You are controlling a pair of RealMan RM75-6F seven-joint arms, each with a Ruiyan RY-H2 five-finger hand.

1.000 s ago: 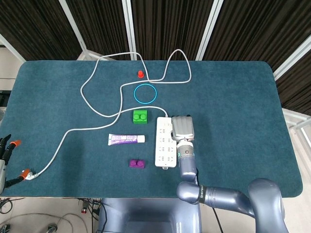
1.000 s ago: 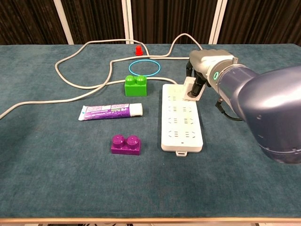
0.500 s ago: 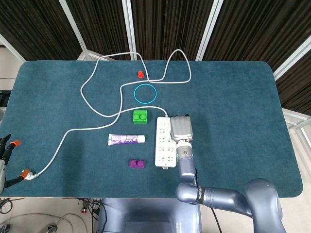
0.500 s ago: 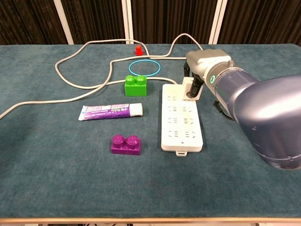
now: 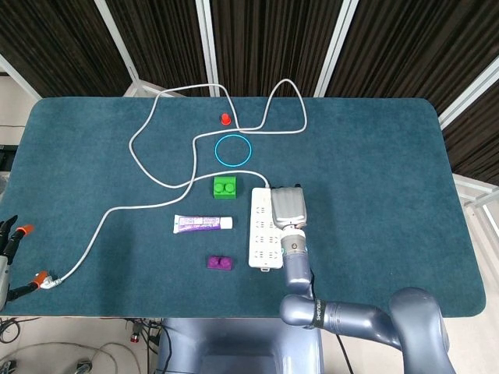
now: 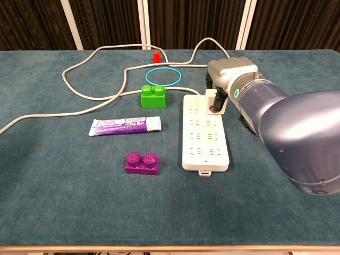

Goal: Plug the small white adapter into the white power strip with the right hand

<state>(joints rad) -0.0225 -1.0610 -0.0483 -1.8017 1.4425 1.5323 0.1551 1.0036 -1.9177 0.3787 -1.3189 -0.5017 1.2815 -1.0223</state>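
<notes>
The white power strip (image 6: 205,139) lies lengthwise in the middle of the table, also seen from above as the strip (image 5: 262,238). My right hand (image 6: 229,74) hovers over its far right corner and pinches the small white adapter (image 6: 212,100) between dark fingertips. The adapter sits right at the strip's top right socket; whether its pins are in, I cannot tell. In the head view the right hand (image 5: 286,208) covers the adapter. My left hand (image 5: 9,243) shows only at the far left edge, fingers apart, holding nothing.
The strip's grey cable (image 5: 148,160) loops across the far and left table. A green brick (image 6: 153,96), blue ring (image 6: 164,75) and red cap (image 6: 156,56) lie beyond the strip. A toothpaste tube (image 6: 126,126) and purple brick (image 6: 143,163) lie to its left.
My right hand has shifted only slightly left with the adapter, still over the strip's far right socket. The left hand has not moved.
</notes>
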